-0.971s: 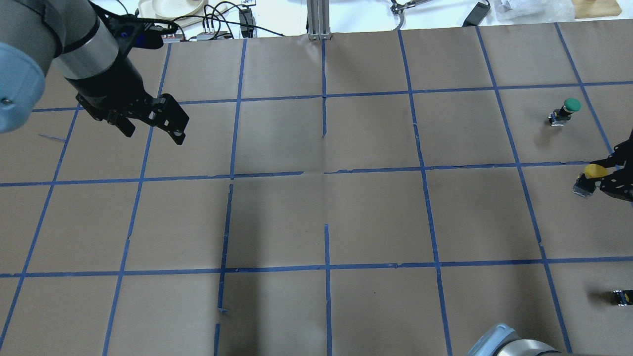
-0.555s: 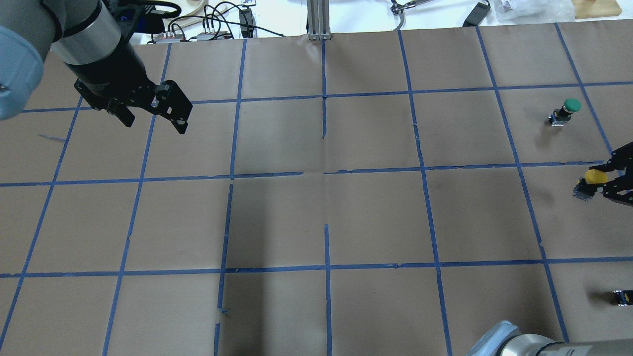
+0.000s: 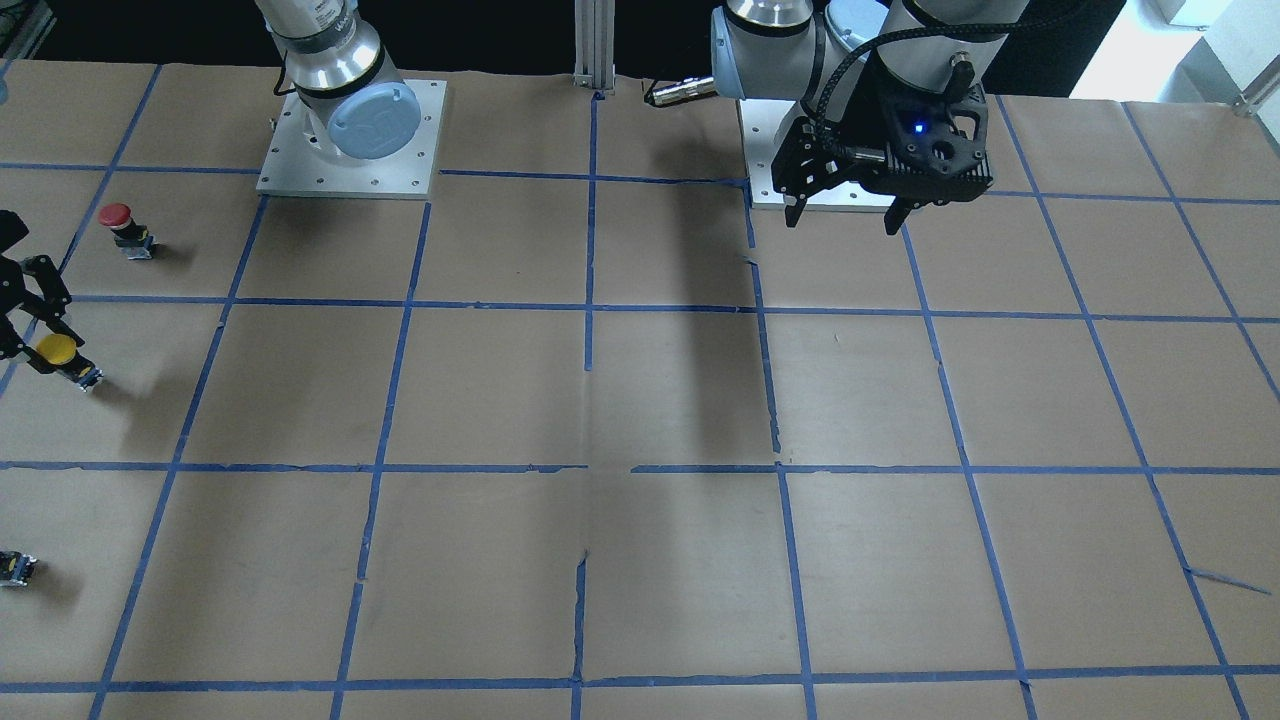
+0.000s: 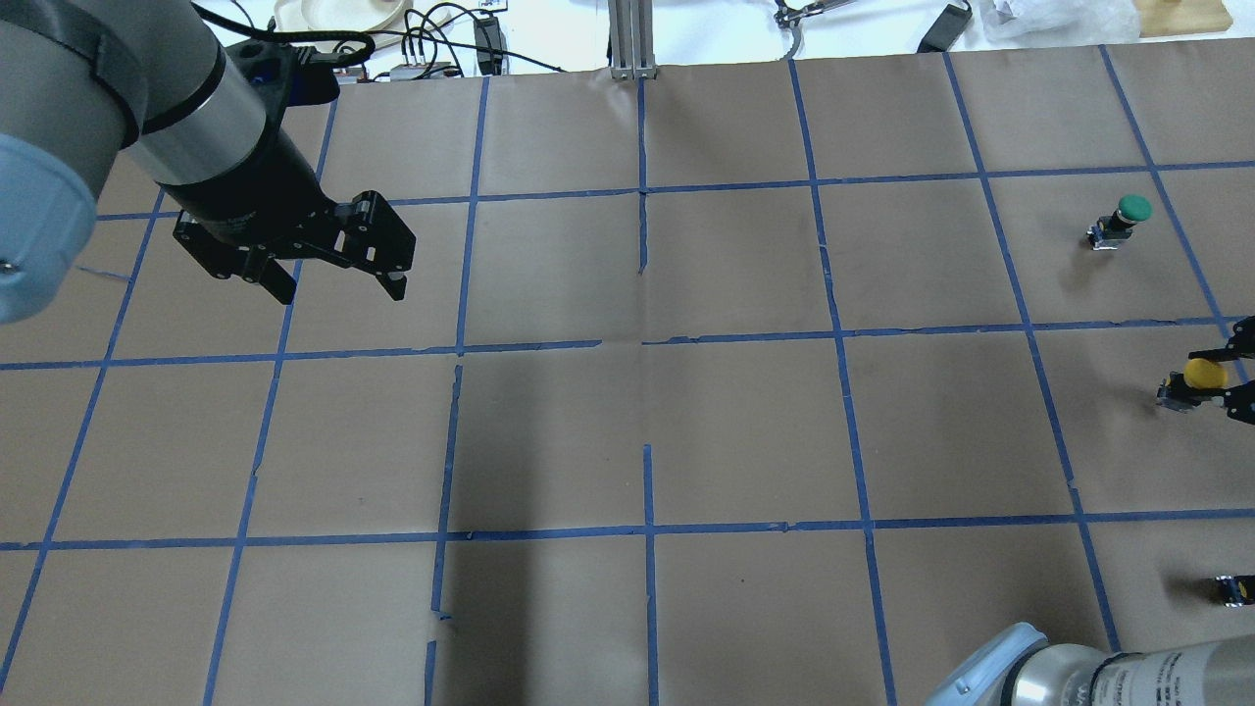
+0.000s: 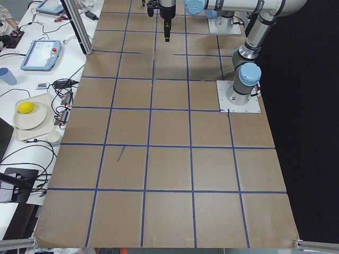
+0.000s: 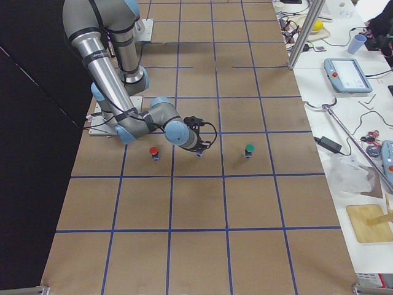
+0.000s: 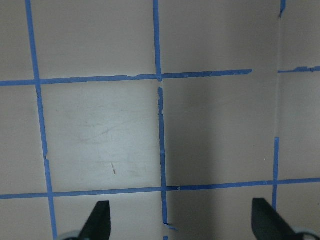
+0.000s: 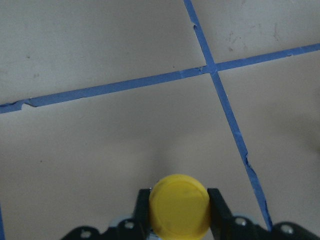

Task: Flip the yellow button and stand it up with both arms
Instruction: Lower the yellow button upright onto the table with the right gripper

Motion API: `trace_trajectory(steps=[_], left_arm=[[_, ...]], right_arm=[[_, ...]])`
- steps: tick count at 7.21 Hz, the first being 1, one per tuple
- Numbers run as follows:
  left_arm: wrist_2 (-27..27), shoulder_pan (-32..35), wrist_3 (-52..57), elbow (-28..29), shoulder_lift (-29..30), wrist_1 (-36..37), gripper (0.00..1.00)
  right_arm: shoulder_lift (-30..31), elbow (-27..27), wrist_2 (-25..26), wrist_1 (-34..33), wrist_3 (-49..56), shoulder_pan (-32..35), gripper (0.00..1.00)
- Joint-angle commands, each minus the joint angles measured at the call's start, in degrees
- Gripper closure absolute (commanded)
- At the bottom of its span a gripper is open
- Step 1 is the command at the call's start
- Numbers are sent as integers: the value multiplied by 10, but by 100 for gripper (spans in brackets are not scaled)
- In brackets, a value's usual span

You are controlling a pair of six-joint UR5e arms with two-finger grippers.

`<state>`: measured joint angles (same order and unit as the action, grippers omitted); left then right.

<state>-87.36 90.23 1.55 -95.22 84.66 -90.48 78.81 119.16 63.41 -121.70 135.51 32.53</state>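
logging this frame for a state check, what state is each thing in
yellow button, clamped between the right gripper's fingers, whether it's upright is unclear
right gripper, shut on the yellow button
left gripper, open, empty
green button, standing upright, untouched
red button, standing upright, untouched
small capless part, on its own, untouched

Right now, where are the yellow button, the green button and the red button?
yellow button [image 4: 1204, 374], overhead view, on its round yellow cap.
green button [image 4: 1135, 207], overhead view, on its green cap.
red button [image 3: 114, 213], front-facing view, on its red cap.
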Motion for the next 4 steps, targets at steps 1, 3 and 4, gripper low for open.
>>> trace_trajectory(steps=[1,3,4], left_arm=[[-3,-4,6,-16,31,109,0],[10,-2,2,41,68,101,0],[-4,-5,6,64,90,97,0]], right_arm=[[-35,-21,-26,8,2,-2,79],[-33,-19,-26,9,2,-2,79],[-32,-17,-26,9,2,0,78]])
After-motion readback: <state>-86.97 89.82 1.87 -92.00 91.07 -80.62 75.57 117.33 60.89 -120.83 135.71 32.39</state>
